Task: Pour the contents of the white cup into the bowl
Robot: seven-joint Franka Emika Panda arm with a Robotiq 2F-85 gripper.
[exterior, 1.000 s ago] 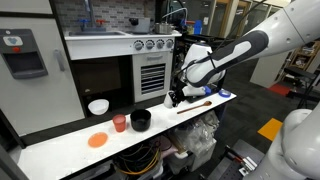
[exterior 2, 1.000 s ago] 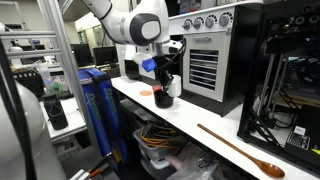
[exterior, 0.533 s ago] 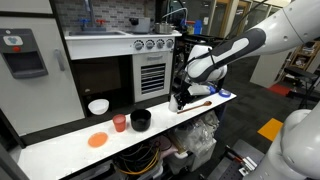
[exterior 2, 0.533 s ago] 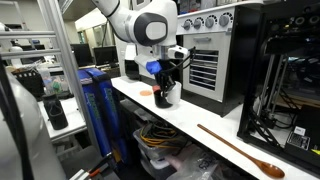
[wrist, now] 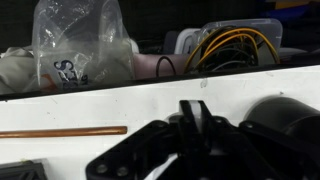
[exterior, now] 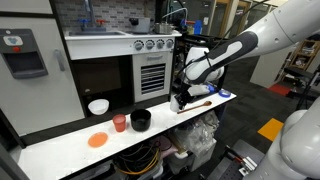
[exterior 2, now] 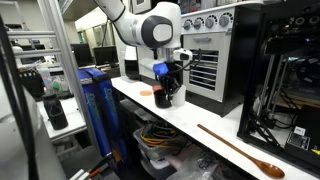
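Transport step: I am pinching the white cup (exterior 2: 166, 100) with the gripper (exterior 2: 165, 92) nearly closed; next calls for reaching the black bowl (exterior: 140, 120), then tilting.

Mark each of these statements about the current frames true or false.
1. The black bowl stands beside the red cup. True.
2. The wooden spoon lies inside the black bowl. False: it lies on the white counter, apart from the bowl.
3. The gripper has its fingers spread wide. False: the fingers are nearly shut.
4. An orange disc lies on the counter. True.
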